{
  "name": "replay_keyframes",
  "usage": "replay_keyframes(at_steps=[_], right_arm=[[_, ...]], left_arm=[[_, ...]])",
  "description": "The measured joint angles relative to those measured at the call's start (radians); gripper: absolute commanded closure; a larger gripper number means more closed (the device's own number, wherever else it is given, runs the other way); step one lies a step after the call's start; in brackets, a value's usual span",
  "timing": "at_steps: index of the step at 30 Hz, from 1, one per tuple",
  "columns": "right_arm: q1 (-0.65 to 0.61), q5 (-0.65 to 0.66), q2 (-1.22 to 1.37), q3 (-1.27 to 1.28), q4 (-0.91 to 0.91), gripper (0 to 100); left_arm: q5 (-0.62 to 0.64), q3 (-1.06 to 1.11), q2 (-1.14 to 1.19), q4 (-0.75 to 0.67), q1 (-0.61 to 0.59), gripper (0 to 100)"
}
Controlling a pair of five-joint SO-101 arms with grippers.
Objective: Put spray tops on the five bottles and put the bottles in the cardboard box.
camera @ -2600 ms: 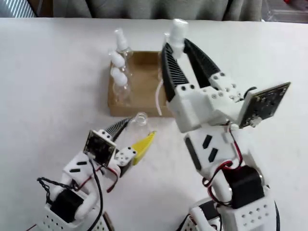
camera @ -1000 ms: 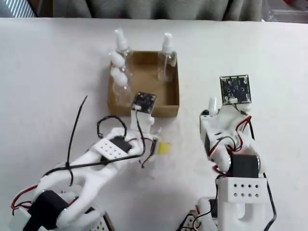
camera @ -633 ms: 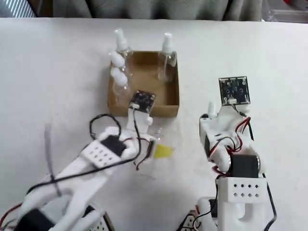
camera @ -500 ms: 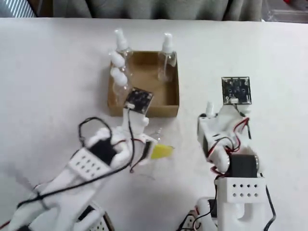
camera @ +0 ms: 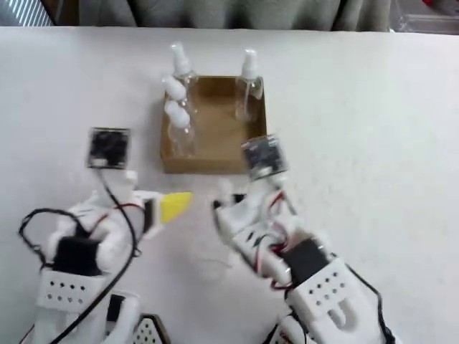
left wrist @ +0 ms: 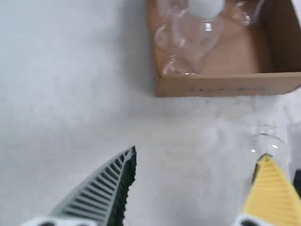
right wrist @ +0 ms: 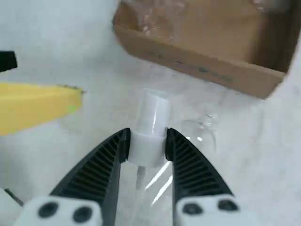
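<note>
Since the earlier frames the left arm has swung off to the left of the high view. The right arm has come in from the right to the centre, just below the box (camera: 214,163).

The left gripper (left wrist: 197,157) is spread wide and holds nothing. The right gripper (right wrist: 146,136) is clamped on the top (right wrist: 151,120), with its tube (right wrist: 139,178) hanging down between the jaws.

The open bottle (right wrist: 201,129) sits on the table (camera: 373,107) in front of the box, right of centre in the right wrist view. Its mouth is just beside the top, to the right, not under it. In the left wrist view the bottle (left wrist: 266,137) shows at the lower right, right at the tip of the yellow finger (left wrist: 272,188). Whether it stands straight or leans cannot be told.

Four capped bottles (camera: 178,115) are already in the box, at the upper centre of the high view.

The risk lies in the fit. The tube is off to one side of the mouth, so a straight push down would probably miss or strike the rim. Nothing grips the bottle, so any sideways nudge could tip it or slide it away.
</note>
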Motion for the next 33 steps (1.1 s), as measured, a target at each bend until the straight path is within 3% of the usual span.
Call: replay_keyframes(at_steps=[5,12,16,20,27,33], right_arm=[[-0.112,0.037,0.000,0.146,-0.233,98.3],[-0.167,0.057,0.060,0.203,-0.404,98.1],[-0.160,0.003,0.230,0.184,-0.482,98.1],[-0.164,-0.009,0.428,0.138,-0.582,97.4],[-0.164,-0.048,0.598,0.069,-0.635,72.4],[-0.109,-0.074,0.571,0.064,-0.634,78.1]], left_arm=[[-0.061,0.054,-0.002,-0.003,-0.167,63],[-0.032,0.129,-0.002,-0.095,-0.192,63],[-0.023,0.129,-0.002,-0.103,-0.201,63],[0.012,0.129,-0.002,-0.120,-0.285,63],[0.018,0.129,-0.002,-0.130,-0.364,63],[0.018,0.129,-0.002,-0.130,-0.345,63]])
